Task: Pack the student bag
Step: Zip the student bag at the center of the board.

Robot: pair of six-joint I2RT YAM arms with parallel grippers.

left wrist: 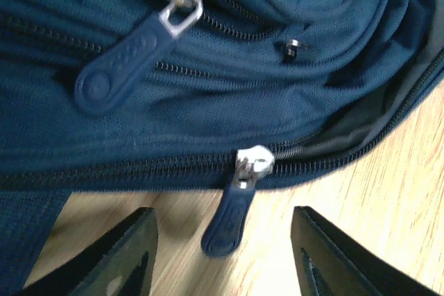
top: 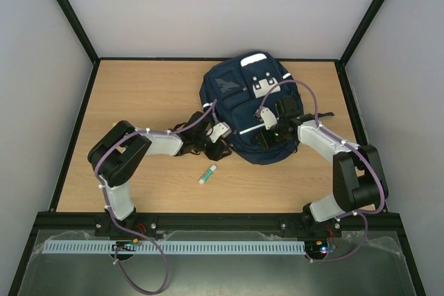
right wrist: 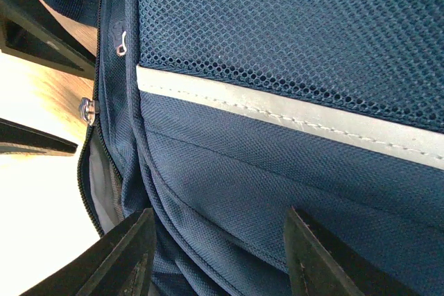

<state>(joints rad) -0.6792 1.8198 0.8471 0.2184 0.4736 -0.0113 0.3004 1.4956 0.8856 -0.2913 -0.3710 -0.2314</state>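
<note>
Fingers of the left gripper stand spread either side of a zipper pull, not touching it. The right gripper is likewise spread over the front of the student bag, pinching nothing. The table offers wide bare wood to the left, with walls on 3 sides. The bag lies flat right of centre, near the far edge. Its zip gapes only partly, grey lining showing, so packing looks barely begun: 1 small white-and-green tube lies outside, near the left gripper.
</note>
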